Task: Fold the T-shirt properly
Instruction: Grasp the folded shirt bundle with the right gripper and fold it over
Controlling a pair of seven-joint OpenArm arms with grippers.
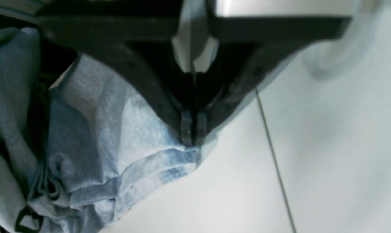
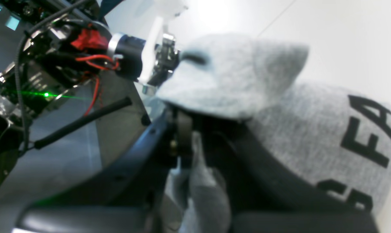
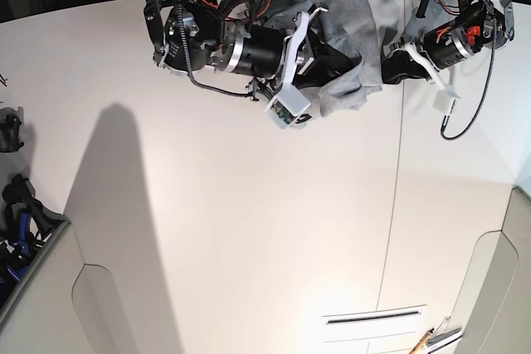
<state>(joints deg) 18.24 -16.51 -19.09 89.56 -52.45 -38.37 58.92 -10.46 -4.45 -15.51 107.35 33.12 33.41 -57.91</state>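
The light grey T-shirt [image 3: 347, 47] hangs bunched between both arms at the back of the white table [image 3: 249, 230]. In the left wrist view my left gripper [image 1: 192, 137] is shut on a folded edge of the T-shirt [image 1: 117, 139], held above the table. In the right wrist view my right gripper [image 2: 187, 155] is opening around a strip of the T-shirt [image 2: 279, 123], whose black block lettering [image 2: 370, 129] shows at the right. In the base view the left gripper [image 3: 383, 68] and right gripper [image 3: 332, 60] hold the cloth close together.
A table seam [image 3: 397, 196] runs front to back on the right. Dark gear [image 3: 17, 221] lies at the left edge. A slotted plate [image 3: 373, 317] and small tools [image 3: 431, 339] sit at the front right. The other arm's wiring [image 2: 53, 64] fills the right wrist view's left.
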